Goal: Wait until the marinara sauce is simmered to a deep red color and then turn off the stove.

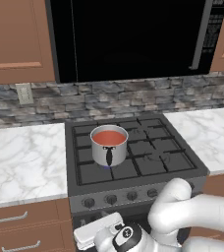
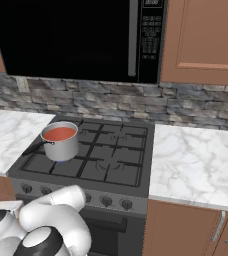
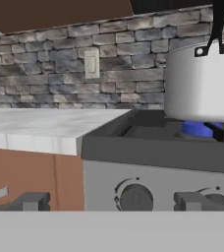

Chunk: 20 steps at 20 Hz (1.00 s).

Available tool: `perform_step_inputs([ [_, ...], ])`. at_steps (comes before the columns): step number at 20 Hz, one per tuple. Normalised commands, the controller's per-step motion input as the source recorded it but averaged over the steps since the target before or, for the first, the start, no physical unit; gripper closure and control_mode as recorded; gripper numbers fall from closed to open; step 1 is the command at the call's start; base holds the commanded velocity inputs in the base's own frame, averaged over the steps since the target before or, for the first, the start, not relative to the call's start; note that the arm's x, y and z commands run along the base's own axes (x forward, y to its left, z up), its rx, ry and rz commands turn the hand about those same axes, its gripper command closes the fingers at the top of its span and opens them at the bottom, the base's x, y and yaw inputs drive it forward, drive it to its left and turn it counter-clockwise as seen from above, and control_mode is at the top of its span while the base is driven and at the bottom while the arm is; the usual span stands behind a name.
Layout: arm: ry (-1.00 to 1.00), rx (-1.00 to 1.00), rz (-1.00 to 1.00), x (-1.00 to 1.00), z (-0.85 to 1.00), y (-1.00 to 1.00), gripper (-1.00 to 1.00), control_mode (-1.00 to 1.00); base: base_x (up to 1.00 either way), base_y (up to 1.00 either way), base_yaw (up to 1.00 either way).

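The stove is a dark grey gas range with black grates and a row of round front knobs. On its left front burner stands a small shiny steel pot with a black handle, holding orange-red marinara sauce. A blue flame burns under the pot. My gripper is open, low in front of the stove's left end and level with the knob panel. Its fingertips stand wide apart with nothing between them. One knob lies just beyond, apart from the fingers.
A black microwave hangs above the range. White marble counters flank it on both sides, with wooden drawers below. A stone backsplash with a light switch runs behind. My white arm fills the space in front of the oven.
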Motion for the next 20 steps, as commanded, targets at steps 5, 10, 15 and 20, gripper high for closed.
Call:
perform_step_inputs([
  [5, 0.0, 0.16, 0.0, 0.36, -0.12, -0.08, -1.0, -1.0, 0.0, 0.0, 0.0],
  [10, 0.0, 0.24, 0.0, 0.28, -0.22, -0.32, -1.0, -1.0, 0.0, 0.0, 0.0],
  [15, 0.0, 0.26, -0.01, 0.19, -0.33, -0.39, -1.0, -1.0, 0.0, 0.0, 0.0],
  [20, 0.0, 0.22, -0.03, 0.25, -0.37, -0.46, -1.0, -1.0, 0.0, 0.0, 0.0],
])
